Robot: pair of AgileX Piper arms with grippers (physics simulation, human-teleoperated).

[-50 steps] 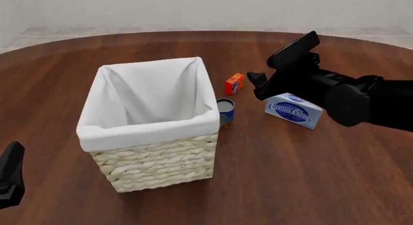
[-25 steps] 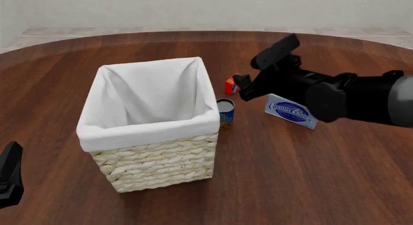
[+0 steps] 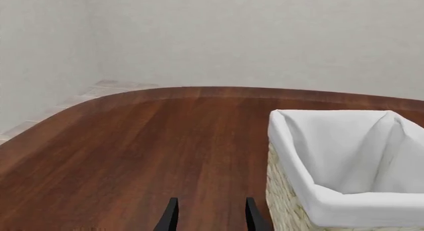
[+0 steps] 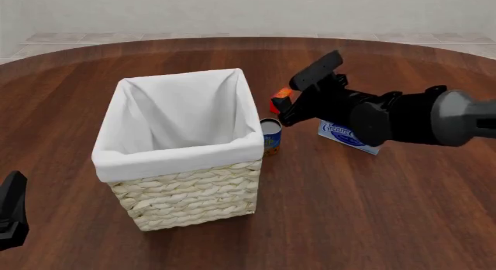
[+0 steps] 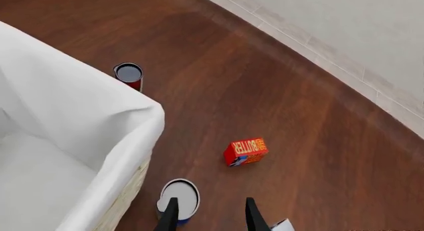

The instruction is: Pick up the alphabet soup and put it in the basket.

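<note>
Soup can, the alphabet soup, is standing upright on the wooden surface just right of center in the front view, tucked right beside the right wall of the basket; can't tell if they actually touch. Silver top faces up, blue and orange-red label below it. In the right wrist view the can sits just off the left fingertip of the right hand, whose two dark fingers are spread apart with nothing between them. Front view puts that right hand above and a bit right of the can, up off the surface.

Small orange-red butter box is just behind the hand, and the blue-white cream cheese box lies right of the can, partly hidden by the arm. A dark-topped red can shows only in the right wrist view, past the basket's far corner.

Left hand is spread too, empty, beside the basket; in the front view it's at the lower left edge.
</note>
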